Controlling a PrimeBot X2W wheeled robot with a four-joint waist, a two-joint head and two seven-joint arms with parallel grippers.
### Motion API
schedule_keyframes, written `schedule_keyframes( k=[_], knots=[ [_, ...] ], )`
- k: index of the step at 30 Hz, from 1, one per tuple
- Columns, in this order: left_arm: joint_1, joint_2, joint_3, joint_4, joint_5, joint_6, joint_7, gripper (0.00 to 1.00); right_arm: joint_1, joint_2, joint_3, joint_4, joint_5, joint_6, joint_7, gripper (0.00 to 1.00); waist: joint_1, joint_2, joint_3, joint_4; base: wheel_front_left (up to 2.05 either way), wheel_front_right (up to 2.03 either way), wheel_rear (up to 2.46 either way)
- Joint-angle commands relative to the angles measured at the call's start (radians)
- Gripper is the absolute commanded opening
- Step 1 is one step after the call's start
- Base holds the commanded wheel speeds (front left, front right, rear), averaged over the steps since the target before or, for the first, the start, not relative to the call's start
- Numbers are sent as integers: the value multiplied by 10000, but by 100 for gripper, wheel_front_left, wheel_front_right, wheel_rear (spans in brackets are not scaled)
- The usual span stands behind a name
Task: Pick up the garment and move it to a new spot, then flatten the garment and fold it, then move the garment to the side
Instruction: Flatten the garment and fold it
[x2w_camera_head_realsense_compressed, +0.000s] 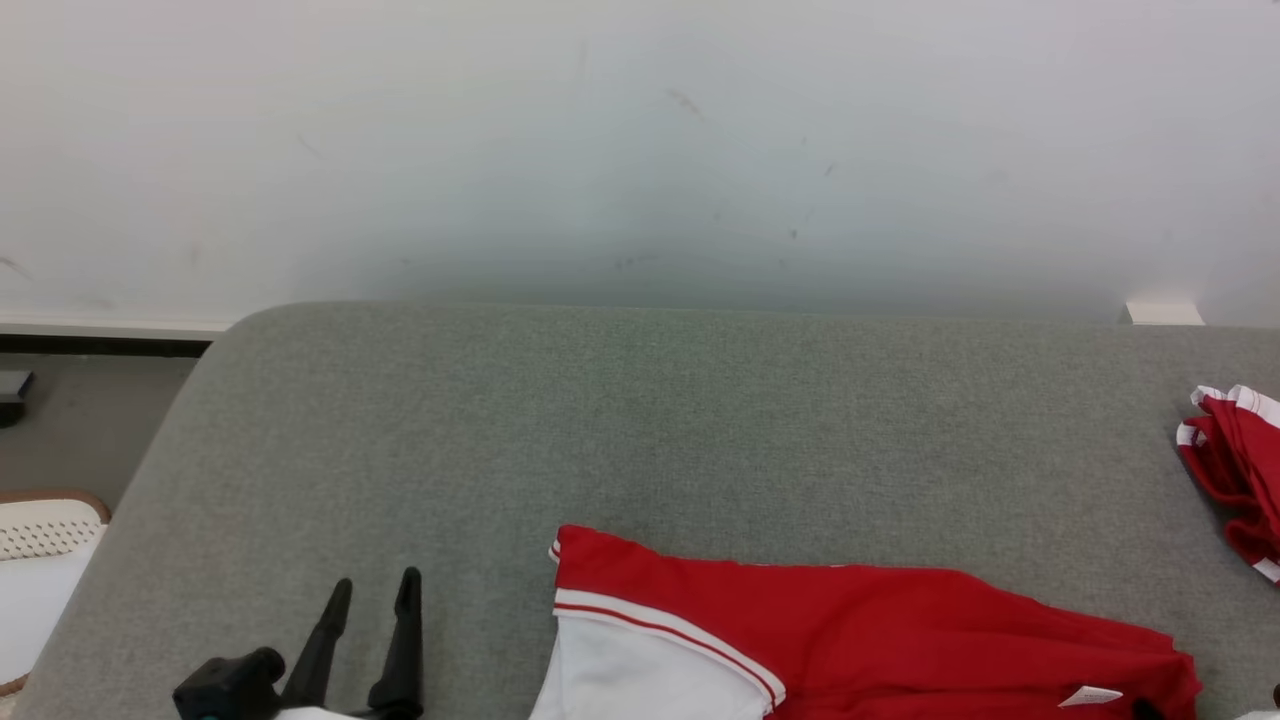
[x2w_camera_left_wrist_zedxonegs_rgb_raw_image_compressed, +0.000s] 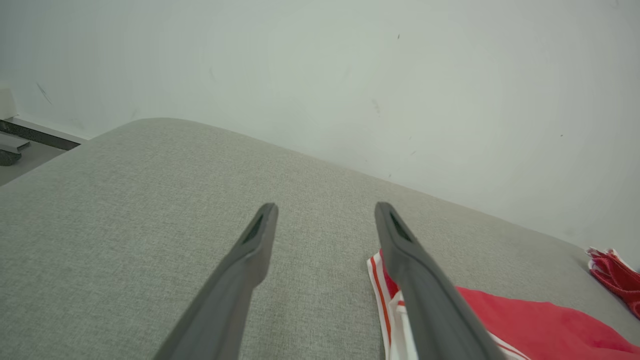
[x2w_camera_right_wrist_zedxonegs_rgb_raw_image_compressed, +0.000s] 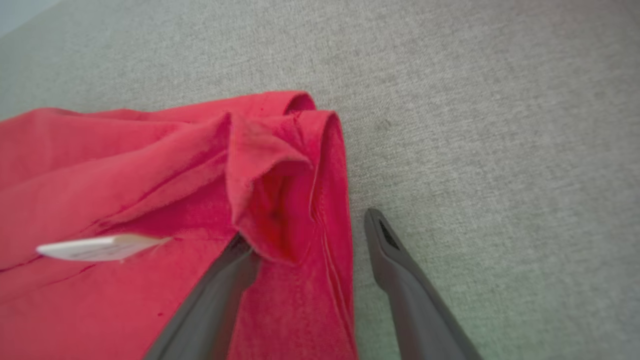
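The left pincer (x2w_camera_left_wrist_zedxonegs_rgb_raw_image_compressed: 326, 207) is hovering released beside the red garment (x2w_camera_head_realsense_compressed: 900, 630); the right pincer (x2w_camera_right_wrist_zedxonegs_rgb_raw_image_compressed: 307, 230), also released, is straddling its folded edge.

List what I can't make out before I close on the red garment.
Red garment: head view, near part cut off by the bottom edge.
Right pincer: right wrist view, one fingertip hidden under a red fold.
White label: right wrist view, blurred, print unreadable.
Second red cloth: head view, cut off by the right edge.
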Motion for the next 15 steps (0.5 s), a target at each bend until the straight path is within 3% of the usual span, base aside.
schedule_keyframes(
  k=[1, 5, 7, 8, 9, 10, 15],
  knots=[
    [-24, -35, 65, 64, 46, -64, -3, 100, 22, 289, 227, 284, 223, -25, 421, 100, 0, 0, 8, 35, 0, 0, 0],
    [-69, -120, 159, 212, 151, -169, -3, 100, -82, 511, 674, 179, 724, 42, 1096, 100, 0, 0, 11, 106, 0, 0, 0],
    [-84, -148, 198, 268, 211, -186, -3, 100, -127, 560, 830, -16, 1036, 47, 1276, 65, 0, 0, 1, 135, 0, 0, 0],
    [-82, -154, 224, 303, 224, -216, -3, 100, -152, 532, 854, -127, 1174, 47, 1295, 18, 0, 0, -6, 151, 0, 0, 0],
    [-82, -154, 224, 303, 224, -216, -3, 100, -152, 532, 854, -127, 1174, 47, 1295, 18, 0, 0, -6, 151, 0, 0, 0],
    [-82, -171, 243, 335, 228, -243, -3, 100, -171, 465, 855, -220, 1292, 47, 1289, 0, 0, 0, -14, 164, 0, 0, 0],
    [-7, -240, 308, 457, 308, -261, -3, 100, -173, -39, 848, -478, 1833, 12, 1444, 0, 0, 0, -67, 186, 0, 0, 0]
  ],
)
